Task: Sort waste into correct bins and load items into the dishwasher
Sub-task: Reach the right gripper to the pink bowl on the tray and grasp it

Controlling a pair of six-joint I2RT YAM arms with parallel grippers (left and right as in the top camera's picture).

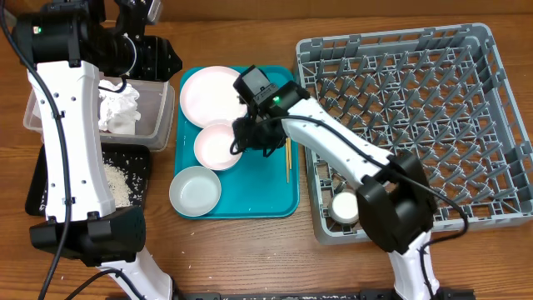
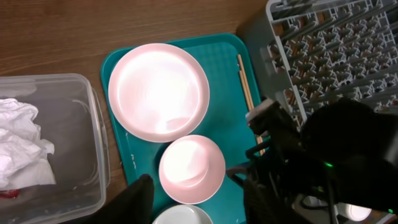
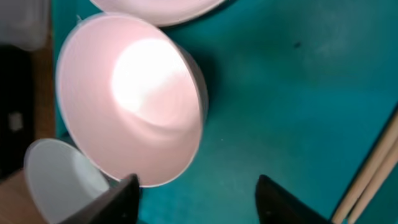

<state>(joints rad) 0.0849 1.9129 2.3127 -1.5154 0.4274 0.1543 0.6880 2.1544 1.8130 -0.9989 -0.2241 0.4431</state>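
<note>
A pale pink plate [image 1: 212, 93], a pink bowl [image 1: 218, 146], a pale grey bowl [image 1: 195, 190] and wooden chopsticks [image 1: 288, 158] lie on the teal tray [image 1: 275, 196]. My right gripper [image 1: 250, 133] is open and low over the tray, just right of the pink bowl [image 3: 130, 99]; its left finger is close to the bowl's rim and nothing is between the fingers [image 3: 199, 199]. My left gripper [image 1: 156, 57] is open and empty [image 2: 199, 205], high beside the clear tub [image 1: 154, 125], which holds the crumpled napkin [image 1: 118, 110] and a red wrapper [image 2: 6, 194]. A white cup [image 1: 344, 207] sits in the grey dish rack [image 1: 416, 125].
The black tray [image 1: 137, 162] with loose rice [image 1: 117, 182] lies in front of the clear tub. The dish rack stands right against the teal tray's right edge. The right arm [image 2: 323, 162] reaches across the rack's near-left corner.
</note>
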